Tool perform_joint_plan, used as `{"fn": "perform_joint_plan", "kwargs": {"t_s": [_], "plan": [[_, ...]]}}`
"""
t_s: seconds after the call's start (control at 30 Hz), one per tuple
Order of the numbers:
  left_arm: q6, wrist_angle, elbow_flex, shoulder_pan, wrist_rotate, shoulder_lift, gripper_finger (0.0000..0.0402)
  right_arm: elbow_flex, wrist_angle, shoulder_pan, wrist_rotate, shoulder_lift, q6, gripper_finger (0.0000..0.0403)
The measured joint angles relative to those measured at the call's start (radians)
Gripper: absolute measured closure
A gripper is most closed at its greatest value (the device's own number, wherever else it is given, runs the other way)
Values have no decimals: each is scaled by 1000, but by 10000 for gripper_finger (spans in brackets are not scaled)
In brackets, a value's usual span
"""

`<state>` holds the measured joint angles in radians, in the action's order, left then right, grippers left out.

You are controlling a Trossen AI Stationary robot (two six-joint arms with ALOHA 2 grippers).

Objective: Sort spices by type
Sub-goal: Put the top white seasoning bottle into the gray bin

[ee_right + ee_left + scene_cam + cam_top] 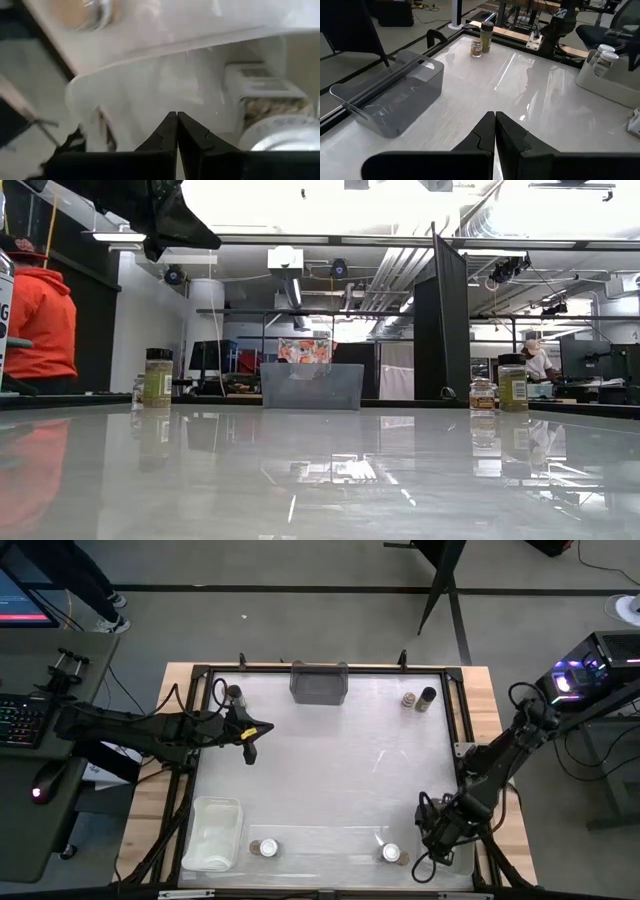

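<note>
The left gripper hangs over the left part of the table. Its two fingers are pressed together and hold nothing. The right gripper is low at the near right corner, close to a white-lidded jar. Its fingers are pressed together too, with nothing between them. The jar sits just beside them, and I cannot tell if they touch it.

The jars stand in small groups at the table's edges. Two are at the far right: a short jar and a dark-lidded jar, side by side. One more dark-topped jar stands at the far left. At the near edge, a pair of jars, one white-lidded, stands next to the clear bin.

A grey bin sits at the middle of the far edge. The clear bin is at the near left corner.

A person in an orange top stands past the table.
</note>
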<state>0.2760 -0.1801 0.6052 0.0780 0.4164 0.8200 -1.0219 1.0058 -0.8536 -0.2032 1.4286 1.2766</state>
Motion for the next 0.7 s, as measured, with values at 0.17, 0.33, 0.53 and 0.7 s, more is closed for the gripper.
{"fn": "perform_joint_plan", "kwargs": {"t_s": [0.17, 0.33, 0.53, 0.7], "plan": [[0, -10, 0, 0, 5, 0, 401, 35, 5, 6, 41, 6, 32, 400], [0, -15, 0, 0, 12, 0, 401, 39, 54, 9, 32, 6, 25, 401], [0, -23, 0, 0, 16, 0, 401, 39, 119, 9, 19, 6, 11, 402], [0, -29, 0, 0, 19, 0, 401, 35, 119, 9, 15, 6, -3, 402]]}}
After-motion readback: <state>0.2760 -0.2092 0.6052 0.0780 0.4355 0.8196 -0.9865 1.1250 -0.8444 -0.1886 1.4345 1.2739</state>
